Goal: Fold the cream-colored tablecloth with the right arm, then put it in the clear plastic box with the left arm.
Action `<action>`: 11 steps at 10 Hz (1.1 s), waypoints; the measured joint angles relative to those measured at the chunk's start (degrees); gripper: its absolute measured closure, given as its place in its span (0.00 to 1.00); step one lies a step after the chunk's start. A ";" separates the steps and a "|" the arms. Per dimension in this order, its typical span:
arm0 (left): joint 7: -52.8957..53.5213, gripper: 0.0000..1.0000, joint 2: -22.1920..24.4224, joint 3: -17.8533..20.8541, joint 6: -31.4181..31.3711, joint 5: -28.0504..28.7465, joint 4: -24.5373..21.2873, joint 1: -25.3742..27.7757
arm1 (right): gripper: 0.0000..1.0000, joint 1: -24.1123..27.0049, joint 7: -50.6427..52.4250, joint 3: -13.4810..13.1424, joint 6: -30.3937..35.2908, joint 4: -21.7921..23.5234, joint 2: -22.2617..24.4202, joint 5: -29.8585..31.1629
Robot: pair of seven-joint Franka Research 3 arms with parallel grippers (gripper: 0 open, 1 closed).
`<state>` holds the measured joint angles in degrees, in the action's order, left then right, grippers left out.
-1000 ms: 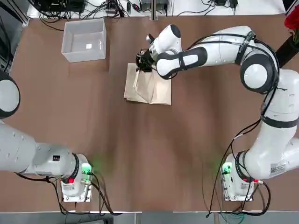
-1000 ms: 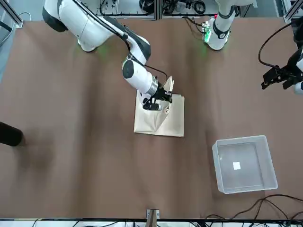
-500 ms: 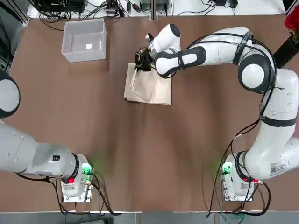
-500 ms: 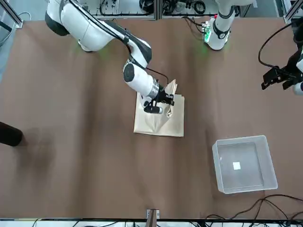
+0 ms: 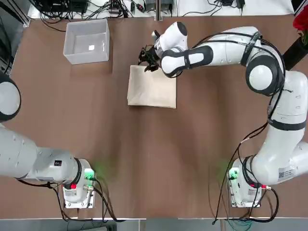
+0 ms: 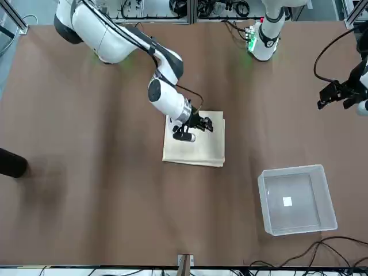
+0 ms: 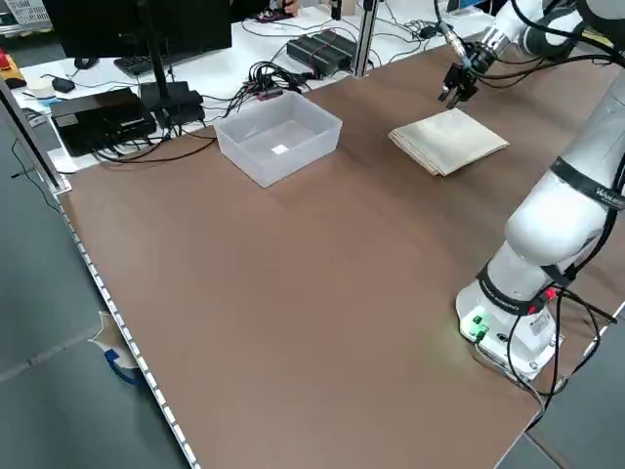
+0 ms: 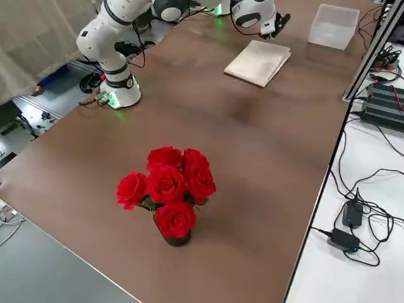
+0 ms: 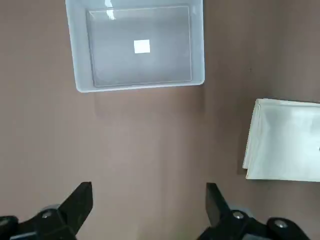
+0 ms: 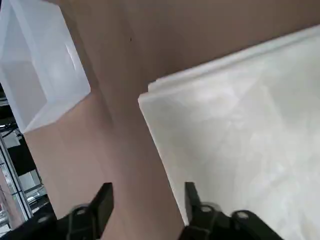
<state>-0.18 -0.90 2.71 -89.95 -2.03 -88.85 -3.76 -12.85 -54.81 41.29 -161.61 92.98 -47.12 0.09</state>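
While the overhead view lays out the whole tabletop (image 5: 144, 159), it shows the folded cream tablecloth (image 5: 152, 86) lying flat near the middle of the far half, with the clear plastic box (image 5: 87, 40) well apart from it toward the far left corner. The right arm (image 5: 226, 48) reaches across so that the right gripper (image 5: 149, 60) sits at the cloth's far edge. From overhead its fingers are too dark and small to read; the right wrist view settles it, showing the two fingers (image 10: 102, 200) parted with bare table and the cloth's corner between them and nothing in their grasp. That same view reveals the stacked layers along the cloth's edge, which the overhead picture flattens out.

The front view alone shows the left gripper (image 6: 343, 95), parked off to the side of the table, far from cloth and box; overhead, only the left arm (image 5: 19, 154) near its base appears. The left wrist view shows its fingers (image 9: 80, 202) spread wide and empty above bare table, and it looks straight down into the box, picking out a small white label (image 9: 142, 46) on the floor.

The right side view adds a pot of red roses (image 8: 167, 189) near the table's right edge.
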 joint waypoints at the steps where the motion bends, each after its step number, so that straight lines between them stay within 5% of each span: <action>1: 0.00 0.00 0.00 -0.58 0.07 0.00 0.00 -0.24 | 0.15 0.88 0.05 0.02 1.15 0.01 0.82 0.22; 2: 0.03 0.00 -0.03 -0.96 0.15 0.00 -0.01 -0.76 | 0.00 1.84 0.05 -0.04 4.28 0.08 2.77 0.39; 4: 0.92 0.00 -0.49 -1.18 0.21 0.00 -0.07 -1.57 | 0.00 4.45 -0.02 -1.83 15.52 0.50 10.81 0.61; 6: 1.86 0.00 -1.76 -1.31 0.29 0.00 -0.19 -2.53 | 0.00 5.78 1.66 -7.28 24.03 1.62 19.53 0.77; 8: 3.28 0.00 -4.02 -1.62 0.43 -1.56 -0.69 -2.77 | 0.00 6.22 7.49 -13.73 25.41 4.72 25.63 0.76; 11: 5.33 0.00 -7.84 -1.64 -0.20 -10.04 -2.29 -2.65 | 0.00 6.39 20.79 -24.22 31.27 7.59 33.02 -1.70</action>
<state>5.15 -8.74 1.07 -90.15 -12.07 -91.14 -6.41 -6.45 -34.02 17.06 -130.34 100.57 -14.10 -1.61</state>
